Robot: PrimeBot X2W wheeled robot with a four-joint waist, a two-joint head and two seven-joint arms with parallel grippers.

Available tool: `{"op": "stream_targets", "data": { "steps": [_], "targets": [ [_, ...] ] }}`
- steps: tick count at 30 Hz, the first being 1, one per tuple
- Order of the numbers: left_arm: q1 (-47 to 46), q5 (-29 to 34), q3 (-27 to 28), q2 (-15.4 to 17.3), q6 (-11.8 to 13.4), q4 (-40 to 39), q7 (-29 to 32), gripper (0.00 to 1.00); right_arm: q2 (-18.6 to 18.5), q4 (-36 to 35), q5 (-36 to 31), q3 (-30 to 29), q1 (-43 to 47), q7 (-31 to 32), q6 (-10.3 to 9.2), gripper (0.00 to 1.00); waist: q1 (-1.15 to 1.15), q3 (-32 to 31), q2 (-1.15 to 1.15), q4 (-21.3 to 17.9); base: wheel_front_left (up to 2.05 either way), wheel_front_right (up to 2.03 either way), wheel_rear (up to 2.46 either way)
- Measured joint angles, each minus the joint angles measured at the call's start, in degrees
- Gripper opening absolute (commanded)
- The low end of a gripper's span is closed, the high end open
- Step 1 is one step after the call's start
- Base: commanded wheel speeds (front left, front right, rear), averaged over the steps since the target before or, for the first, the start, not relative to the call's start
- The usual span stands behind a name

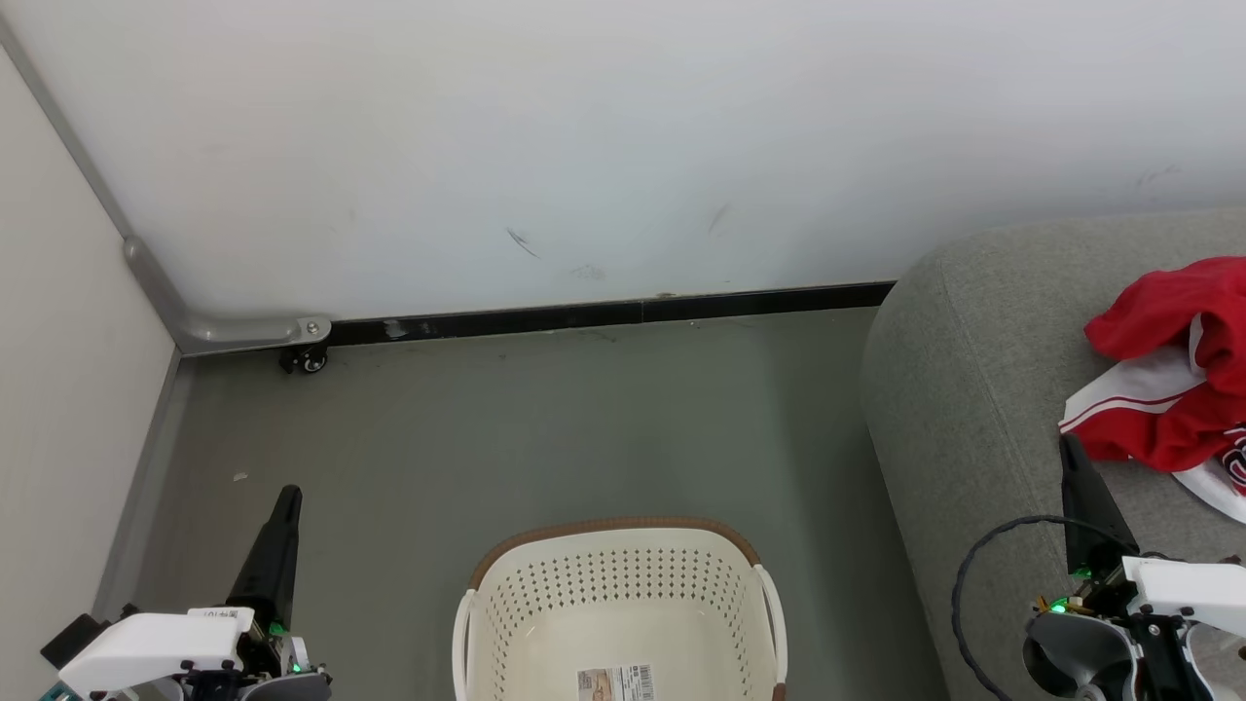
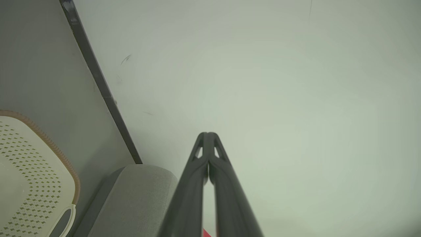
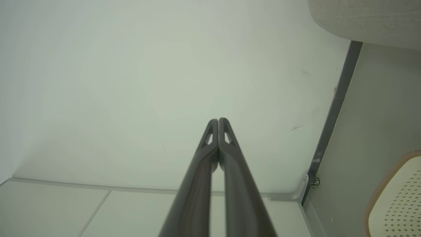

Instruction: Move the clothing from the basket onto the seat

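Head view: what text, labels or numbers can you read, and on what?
Nothing reads clearly.
Sticker on the basket bottom: print and barcode, too small.
Dark lettering on the clothing on the seat: cut off by the picture's edge, unreadable.
Tag on the left arm's white housing: too small.

Basket [image 1: 615, 527] and clothing [image 1: 1163, 316] partly beyond head-view edges

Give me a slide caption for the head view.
Red clothing lies on the grey seat; the cream basket, in its visible part, is empty.
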Motion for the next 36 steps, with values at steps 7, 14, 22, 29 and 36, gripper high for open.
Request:
{"op": "stream_targets", "data": {
  "steps": [7, 14, 22, 29, 36],
  "targets": [
    [0.0, 0.0, -0.07, 0.0, 0.01, -0.76, -0.01, 0.0, 0.0, 0.0, 0.02, 0.0, 0.0, 0.0, 0.01, 0.0, 0.0, 0.02, 0.0, -0.01, 0.0, 0.0, 0.0],
    [0.01, -0.09, -0.18, 0.0, 0.11, -1.32, -0.03, 0.0, 0.0, 0.0, 0.03, 0.01, 0.0, 0.0, 0.0, 0.0, 0.0, 0.04, 0.0, -0.01, 0.0, 0.0, 0.0],
    [0.02, -0.44, -0.3, 0.0, 0.34, -1.86, -0.08, 0.0, 0.0, -0.01, 0.09, 0.03, 0.0, 0.0, 0.01, 0.0, 0.0, 0.06, 0.0, -0.02, 0.0, 0.0, 0.0],
    [0.04, -0.48, -0.42, 0.0, 0.56, -2.4, -0.1, 0.0, 0.0, -0.02, 0.09, 0.04, 0.0, 0.0, 0.01, 0.0, 0.0, 0.07, 0.0, -0.02, 0.0, 0.0, 0.0],
    [0.06, -0.49, -0.52, 0.0, 0.59, -2.9, -0.26, 0.0, 0.0, -0.03, 0.09, 0.05, 0.0, 0.0, 0.0, 0.0, -0.01, 0.08, 0.0, -0.02, 0.0, 0.0, 0.0]
  ]
}}
